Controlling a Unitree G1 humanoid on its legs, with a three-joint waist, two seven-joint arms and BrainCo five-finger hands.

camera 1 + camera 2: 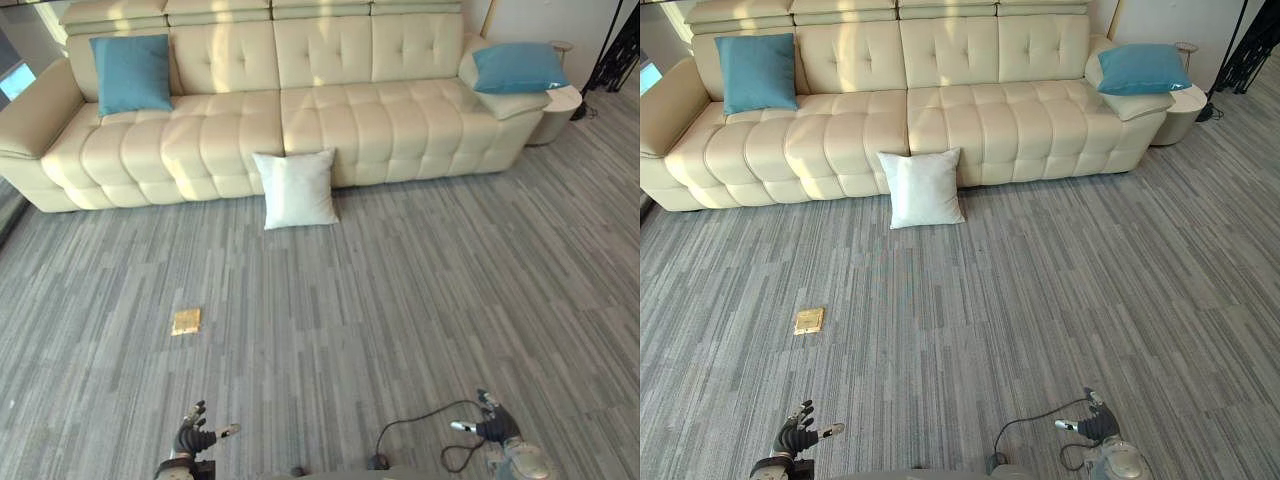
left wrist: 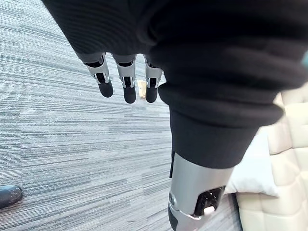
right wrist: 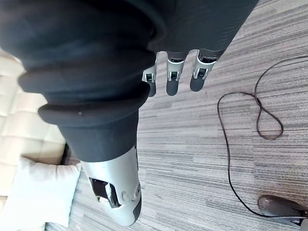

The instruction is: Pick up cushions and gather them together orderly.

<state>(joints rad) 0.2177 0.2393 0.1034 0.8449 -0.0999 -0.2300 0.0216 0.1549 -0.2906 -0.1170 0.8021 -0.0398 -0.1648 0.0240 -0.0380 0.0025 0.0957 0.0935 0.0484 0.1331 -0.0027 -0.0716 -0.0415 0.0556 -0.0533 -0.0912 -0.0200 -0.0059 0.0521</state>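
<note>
Carpet (image 1: 400, 300) lies open between me and the sofa (image 1: 330, 110), with a small tan square (image 1: 186, 321) flat on it left of centre. I see the white cushion (image 1: 296, 189) standing on the floor, leaning against the sofa's front edge. The left blue cushion (image 1: 132, 73) stands against the backrest; the right blue cushion (image 1: 517, 67) lies on the armrest. My left hand (image 1: 192, 432) and right hand (image 1: 492, 425) hang low, fingers loose and apart, holding nothing.

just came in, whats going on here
A humanoid robot stands back from a cream sofa, with nothing picked up yet. Its left hand and right hand hang low, open and empty. A white cushion stands on the floor, leaning against the sofa front. A blue cushion sits at the sofa's left end and a second blue cushion on its right armrest.
</note>
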